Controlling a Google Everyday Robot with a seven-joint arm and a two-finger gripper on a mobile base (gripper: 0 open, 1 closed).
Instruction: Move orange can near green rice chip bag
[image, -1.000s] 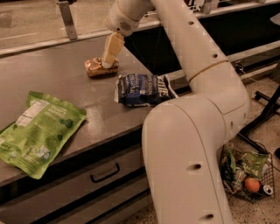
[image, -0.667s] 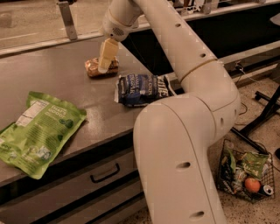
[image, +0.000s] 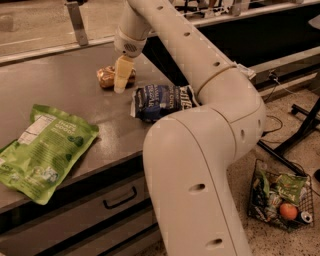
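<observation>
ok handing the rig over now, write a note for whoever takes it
Gripper: down at the orange can, overlapping its right side; open, not gripping it yet.
The orange can: toward the back of the counter, near the dark blue chip bag.
Green rice chip bag: flat at the counter front left, well apart from the can.
Done: gripper at the can. Left: grasp, carry, set it by the green bag.
</observation>
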